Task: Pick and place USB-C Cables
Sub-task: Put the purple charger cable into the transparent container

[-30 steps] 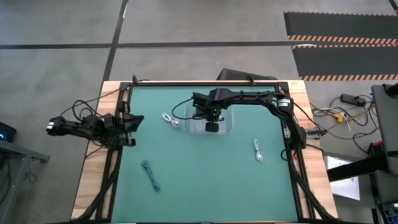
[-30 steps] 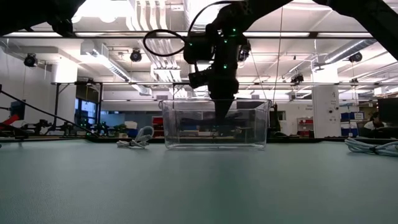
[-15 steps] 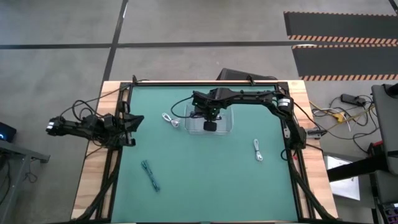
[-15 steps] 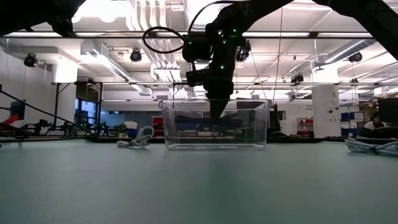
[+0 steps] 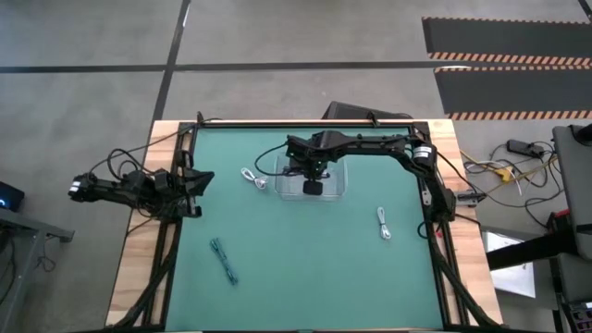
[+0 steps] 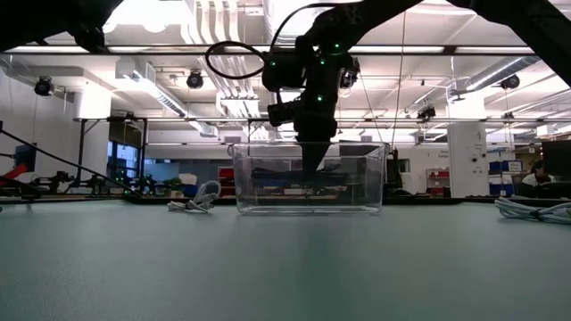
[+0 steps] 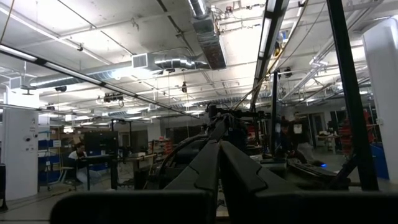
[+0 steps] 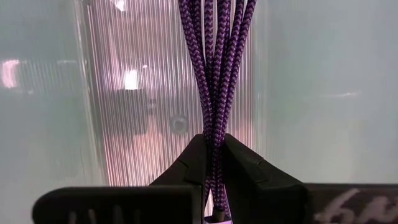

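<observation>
My right gripper point(image 5: 313, 185) reaches down into a clear plastic bin point(image 5: 339, 188) at the table's far middle and is shut on a dark braided USB-C cable bundle point(image 8: 214, 68), which looks purple-black in the right wrist view. A white bundle point(image 5: 252, 178) lies on the mat left of the bin. Another white one point(image 5: 383, 223) lies toward the right edge. The teal-grey bundle point(image 5: 223, 260) lies near left. My left gripper point(image 7: 219, 152) is shut, parked at the table's left edge point(image 5: 190, 180). My right gripper pinches several strands of the braided bundle side by side between its two fingers point(image 8: 189, 163), near one end of the bundle point(image 8: 214, 146). The fingers come from above, pointing down into the bin point(image 6: 312, 169), and lie along the strands. The strands run straight on past the fingertips toward the bin's floor.
The bin's clear walls point(image 6: 245, 178) stand around the right gripper. Open green mat point(image 5: 305, 268) stretches across the near half of the table. The arms' metal frames point(image 5: 176, 222) run along both side edges.
My right gripper has shifted a little toward the table's left inside the bin, staying shut on the cable. The other cables have not moved.
</observation>
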Tool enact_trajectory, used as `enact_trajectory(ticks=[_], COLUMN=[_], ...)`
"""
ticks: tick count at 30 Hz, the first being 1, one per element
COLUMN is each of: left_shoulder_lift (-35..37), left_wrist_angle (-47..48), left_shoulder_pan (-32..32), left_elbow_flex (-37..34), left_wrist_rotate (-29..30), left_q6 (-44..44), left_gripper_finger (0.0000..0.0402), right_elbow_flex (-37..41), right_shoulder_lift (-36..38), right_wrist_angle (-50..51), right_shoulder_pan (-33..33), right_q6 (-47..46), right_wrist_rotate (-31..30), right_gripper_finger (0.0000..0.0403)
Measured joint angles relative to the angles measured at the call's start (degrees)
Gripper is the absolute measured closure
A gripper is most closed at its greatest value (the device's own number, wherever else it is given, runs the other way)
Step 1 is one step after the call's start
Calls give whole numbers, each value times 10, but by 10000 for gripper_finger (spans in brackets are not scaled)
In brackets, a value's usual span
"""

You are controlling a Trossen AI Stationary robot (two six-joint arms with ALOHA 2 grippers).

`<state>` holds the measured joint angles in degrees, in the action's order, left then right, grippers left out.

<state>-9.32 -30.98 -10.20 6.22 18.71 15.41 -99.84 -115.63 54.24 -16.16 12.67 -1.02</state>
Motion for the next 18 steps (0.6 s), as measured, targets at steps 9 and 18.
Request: enact_trajectory(ticks=[9,18], left_shoulder_lift=[0,0], left_wrist_angle=[0,0], left_shoulder_pan=[0,0], left_elbow_flex=[0,0], left_wrist_rotate=[0,0], left_q6=[0,0], left_gripper_finger=[402,402], right_elbow_flex=[17,32], right_shoulder_lift=[0,0], right_wrist_angle=[-9,-15], right_shoulder_pan=[-2,-8], right_q6=[8,7], right_wrist_rotate=[1,27], right_gripper_finger=[380,380])
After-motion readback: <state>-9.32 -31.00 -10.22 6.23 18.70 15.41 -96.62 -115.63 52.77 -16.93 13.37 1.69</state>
